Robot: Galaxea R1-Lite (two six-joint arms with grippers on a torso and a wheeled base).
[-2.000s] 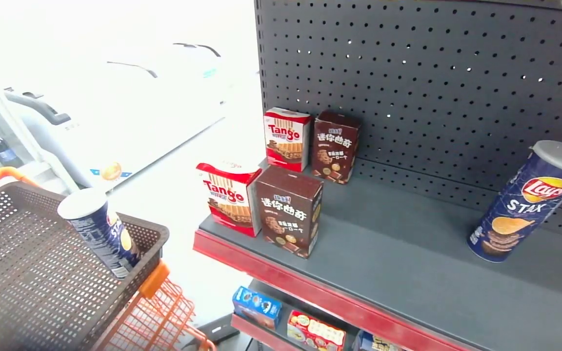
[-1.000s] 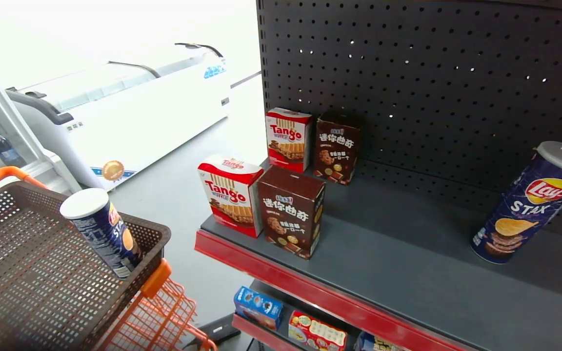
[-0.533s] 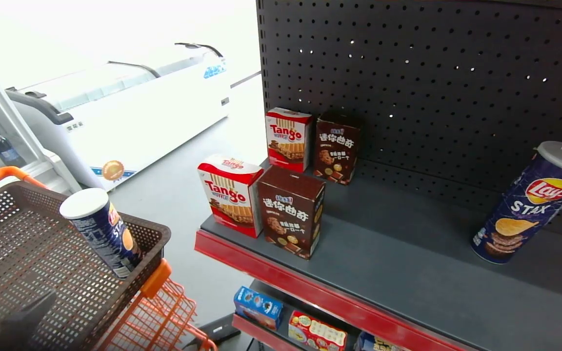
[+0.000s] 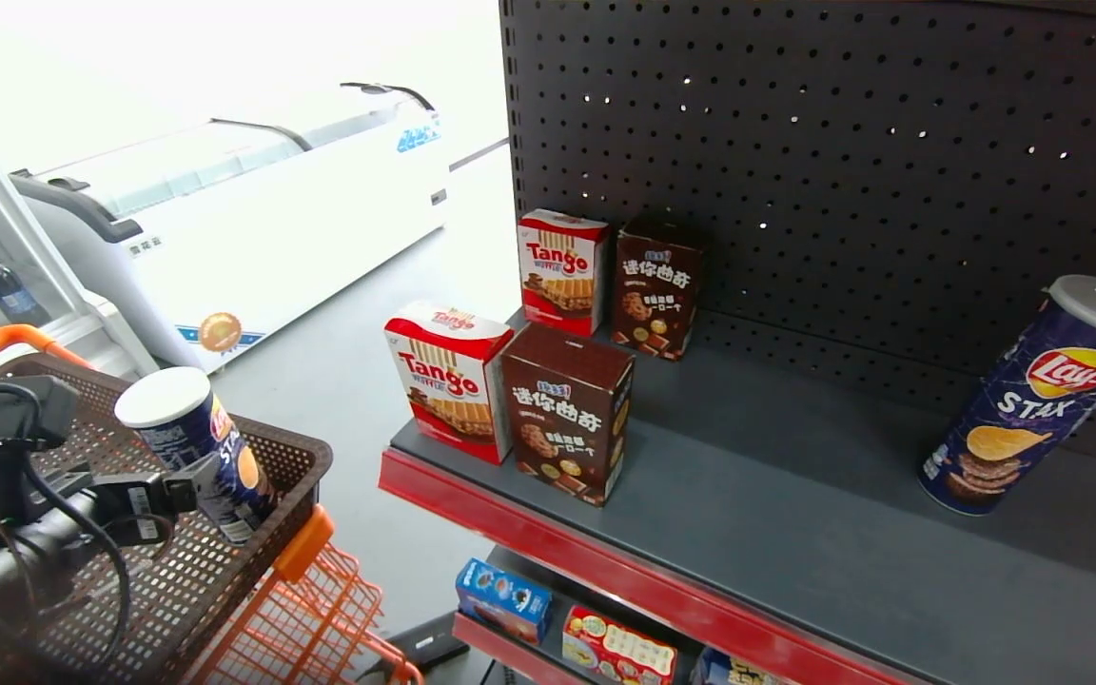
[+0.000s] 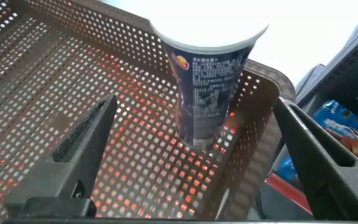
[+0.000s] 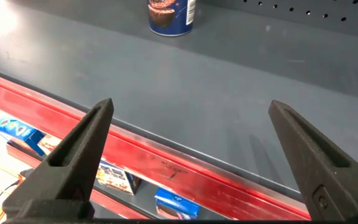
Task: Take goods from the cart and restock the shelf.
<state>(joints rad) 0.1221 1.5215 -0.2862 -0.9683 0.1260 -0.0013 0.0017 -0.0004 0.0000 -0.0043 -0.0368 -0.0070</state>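
The left claw [image 4: 177, 490] hovers inside the brown perforated basket [image 4: 312, 459] that sits on top of the orange cart [image 4: 324, 609]. Its two dark fingers [image 5: 82, 146] are spread wide and grip nothing. In the left wrist view, a dark blue chip can [image 5: 209, 87] with a white lid stands upright between those fingers, apart from both. It sits in the basket's corner nearest the shelf [image 4: 757, 514], against the basket wall [image 5: 263, 118].

The right claw [image 6: 191, 107] hangs just in front of the shelf's red front edge, its fingers also spread wide and empty above the grey shelf deck [image 6: 241, 81].

A second chip can [image 4: 1033, 400] stands on the shelf well to the right, close to the black pegboard [image 4: 843, 143] at the back; the right wrist view shows its base [image 6: 171, 15] on the deck. At the shelf's left end, two red wafer boxes [image 4: 448, 381] and two brown biscuit boxes [image 4: 567, 409] stand upright in two rows, each pair side by side.
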